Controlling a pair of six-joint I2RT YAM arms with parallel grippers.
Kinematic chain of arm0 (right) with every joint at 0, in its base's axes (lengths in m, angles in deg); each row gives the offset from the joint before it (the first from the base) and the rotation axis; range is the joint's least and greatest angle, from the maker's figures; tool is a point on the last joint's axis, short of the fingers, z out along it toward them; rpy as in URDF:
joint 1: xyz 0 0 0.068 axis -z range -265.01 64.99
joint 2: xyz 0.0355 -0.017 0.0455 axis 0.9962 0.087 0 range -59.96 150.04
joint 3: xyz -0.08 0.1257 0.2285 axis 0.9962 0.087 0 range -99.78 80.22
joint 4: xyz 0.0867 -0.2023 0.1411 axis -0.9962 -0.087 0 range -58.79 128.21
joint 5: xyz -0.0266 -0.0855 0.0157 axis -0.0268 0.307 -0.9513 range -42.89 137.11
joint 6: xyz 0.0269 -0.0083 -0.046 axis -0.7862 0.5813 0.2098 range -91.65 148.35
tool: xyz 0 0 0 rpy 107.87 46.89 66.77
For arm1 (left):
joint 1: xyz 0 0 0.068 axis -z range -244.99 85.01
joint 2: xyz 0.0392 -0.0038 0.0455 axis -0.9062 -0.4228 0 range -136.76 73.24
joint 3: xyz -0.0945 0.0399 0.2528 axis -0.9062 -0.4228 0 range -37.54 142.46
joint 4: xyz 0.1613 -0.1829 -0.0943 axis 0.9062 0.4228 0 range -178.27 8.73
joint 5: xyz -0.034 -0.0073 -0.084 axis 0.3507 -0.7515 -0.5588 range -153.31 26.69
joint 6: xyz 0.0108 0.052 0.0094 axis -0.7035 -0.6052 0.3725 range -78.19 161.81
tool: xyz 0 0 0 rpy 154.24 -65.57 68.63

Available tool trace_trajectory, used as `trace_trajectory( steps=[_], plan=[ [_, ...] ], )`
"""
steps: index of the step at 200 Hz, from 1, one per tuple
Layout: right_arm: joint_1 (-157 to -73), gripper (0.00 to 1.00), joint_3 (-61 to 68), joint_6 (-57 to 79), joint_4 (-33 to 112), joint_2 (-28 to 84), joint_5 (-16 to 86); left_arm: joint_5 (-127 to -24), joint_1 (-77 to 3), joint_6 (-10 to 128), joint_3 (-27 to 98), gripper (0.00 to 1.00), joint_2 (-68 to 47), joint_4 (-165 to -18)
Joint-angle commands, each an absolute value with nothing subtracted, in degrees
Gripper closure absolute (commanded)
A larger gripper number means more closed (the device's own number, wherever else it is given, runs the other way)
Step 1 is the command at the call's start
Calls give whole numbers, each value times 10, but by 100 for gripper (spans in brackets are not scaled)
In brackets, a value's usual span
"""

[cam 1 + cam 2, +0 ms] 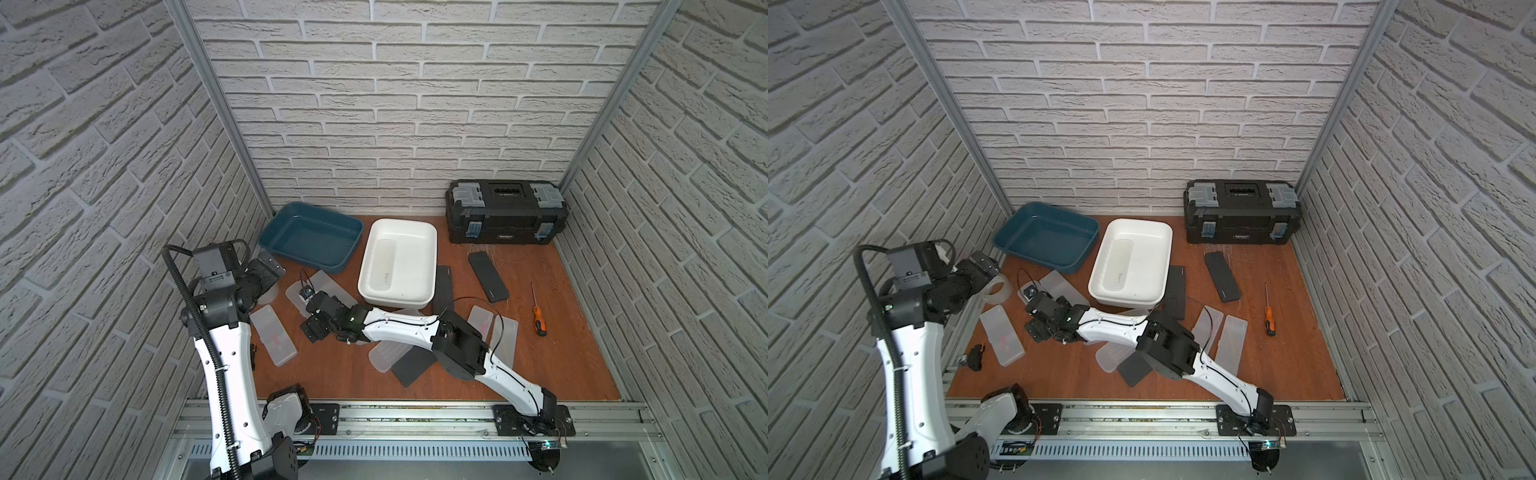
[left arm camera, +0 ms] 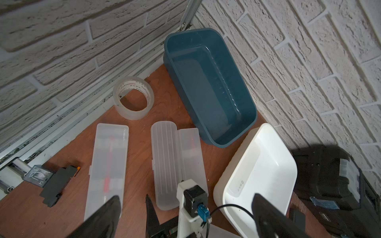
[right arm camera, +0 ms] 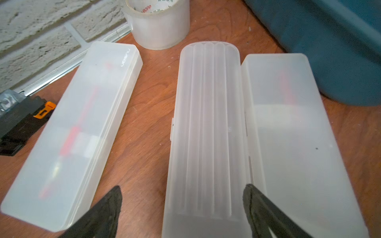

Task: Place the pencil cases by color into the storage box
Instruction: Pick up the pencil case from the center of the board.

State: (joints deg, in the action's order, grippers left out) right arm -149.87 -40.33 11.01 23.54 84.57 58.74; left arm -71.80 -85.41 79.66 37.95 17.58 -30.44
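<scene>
My right gripper (image 3: 181,197) is open and low over the wood, its jaws on either side of the near end of a ribbed frosted pencil case (image 3: 208,127). One fingertip (image 3: 248,191) sits at the seam with a smooth frosted case (image 3: 292,134). A third frosted case (image 3: 82,127) lies apart beside them. My left gripper (image 1: 270,268) hangs open and empty by the left wall. The white storage box (image 1: 424,232) holds one frosted case (image 1: 384,266). The teal storage box (image 2: 206,86) holds nothing. Black cases (image 1: 488,276) (image 1: 444,286) (image 1: 413,365) and more frosted ones (image 1: 505,340) lie on the table.
A clear tape roll (image 2: 134,99) stands near the left wall beyond the cases. A black electrical part (image 2: 55,183) lies at the table's left edge. A black toolbox (image 1: 505,216) fills the back right corner, with an orange screwdriver (image 1: 538,311) in front of it.
</scene>
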Motion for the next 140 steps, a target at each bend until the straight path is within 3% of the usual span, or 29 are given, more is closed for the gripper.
trace_trajectory(
  steps=[1, 140],
  plan=[
    [-1495, 8, -426, 97, 220, 858, 594, -710, -864, 811, 398, 2, 185, -331],
    [-1479, 9, -474, 95, 160, 927, 588, -720, -866, 810, 383, 2, 183, -362]
  ],
)
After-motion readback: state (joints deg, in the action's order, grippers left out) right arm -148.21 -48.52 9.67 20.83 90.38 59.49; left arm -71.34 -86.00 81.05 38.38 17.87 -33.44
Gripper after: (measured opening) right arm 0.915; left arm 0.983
